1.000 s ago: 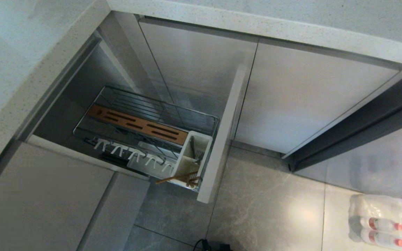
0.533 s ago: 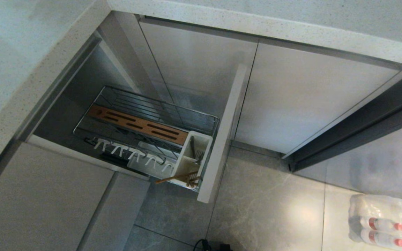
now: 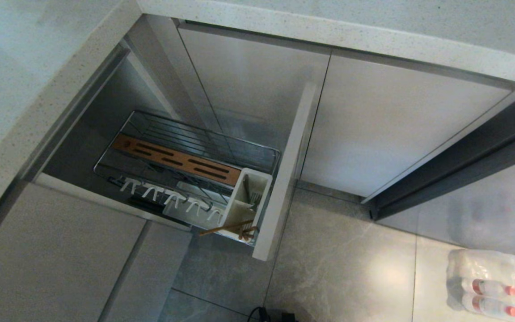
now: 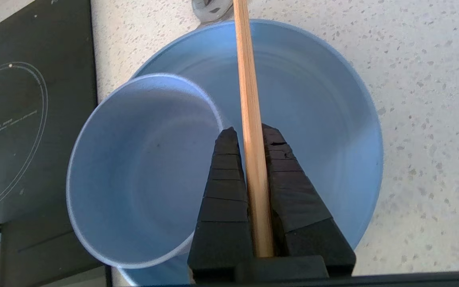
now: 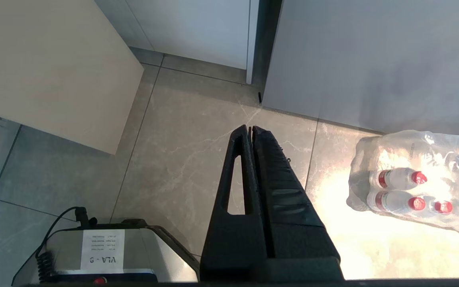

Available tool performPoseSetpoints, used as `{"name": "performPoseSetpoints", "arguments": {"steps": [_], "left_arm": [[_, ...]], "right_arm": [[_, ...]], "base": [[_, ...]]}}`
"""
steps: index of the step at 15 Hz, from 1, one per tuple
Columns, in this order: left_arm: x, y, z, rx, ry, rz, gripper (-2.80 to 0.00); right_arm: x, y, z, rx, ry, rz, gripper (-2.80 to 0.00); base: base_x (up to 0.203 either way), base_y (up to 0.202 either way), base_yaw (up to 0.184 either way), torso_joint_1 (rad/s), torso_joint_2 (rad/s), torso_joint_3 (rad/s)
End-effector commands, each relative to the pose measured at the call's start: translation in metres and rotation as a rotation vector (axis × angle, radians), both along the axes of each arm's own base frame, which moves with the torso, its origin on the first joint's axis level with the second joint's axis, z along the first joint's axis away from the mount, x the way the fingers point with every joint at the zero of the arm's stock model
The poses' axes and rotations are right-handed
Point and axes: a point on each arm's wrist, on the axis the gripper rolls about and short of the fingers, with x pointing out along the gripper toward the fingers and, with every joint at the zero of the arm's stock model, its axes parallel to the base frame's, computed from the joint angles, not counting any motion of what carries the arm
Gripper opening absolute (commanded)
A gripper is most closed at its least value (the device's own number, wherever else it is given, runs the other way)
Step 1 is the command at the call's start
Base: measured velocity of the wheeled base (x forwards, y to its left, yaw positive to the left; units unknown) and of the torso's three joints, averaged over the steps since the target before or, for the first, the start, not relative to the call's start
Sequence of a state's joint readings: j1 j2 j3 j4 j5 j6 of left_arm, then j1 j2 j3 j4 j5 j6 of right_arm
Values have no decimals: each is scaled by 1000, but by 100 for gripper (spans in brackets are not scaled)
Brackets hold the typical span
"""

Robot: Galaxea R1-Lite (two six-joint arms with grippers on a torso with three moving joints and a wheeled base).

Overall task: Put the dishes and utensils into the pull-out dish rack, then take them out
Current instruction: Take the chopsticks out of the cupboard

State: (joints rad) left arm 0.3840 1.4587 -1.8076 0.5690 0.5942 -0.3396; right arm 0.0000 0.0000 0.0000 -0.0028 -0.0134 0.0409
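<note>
Left pincer [image 4: 249,133] clamps chopstick [image 4: 249,99] above plate [image 4: 325,119], beside bowl [image 4: 142,167] rim; right pincer [image 5: 250,129] closed, empty, over floor.

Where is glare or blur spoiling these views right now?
Head view: glare patch on the floor tiles, far right blurred; the dish rack reads clearly. Right wrist view: strong glare washes the bottle pack. Left wrist view: even light, the chopstick sharp in the left gripper.
</note>
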Motion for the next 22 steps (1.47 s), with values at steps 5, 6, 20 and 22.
{"name": "performPoseSetpoints", "arguments": {"steps": [5, 6, 20, 22], "left_arm": [[-16, -11, -12, -34, 17, -64, -280], [-17, -11, -13, -37, 16, -65, -280], [-22, -13, -26, -119, -27, -38, -280], [-23, -13, -28, -128, -34, -37, -280]], "right_arm": [[0, 0, 0, 1, 1, 0, -280], [0, 0, 0, 1, 1, 0, -280], [0, 0, 0, 1, 1, 0, -280], [0, 0, 0, 1, 0, 0, -280]], "base": [[0, 0, 0, 0, 0, 0], [0, 0, 0, 0, 0, 0], [0, 0, 0, 0, 0, 0], [0, 0, 0, 0, 0, 0]]}}
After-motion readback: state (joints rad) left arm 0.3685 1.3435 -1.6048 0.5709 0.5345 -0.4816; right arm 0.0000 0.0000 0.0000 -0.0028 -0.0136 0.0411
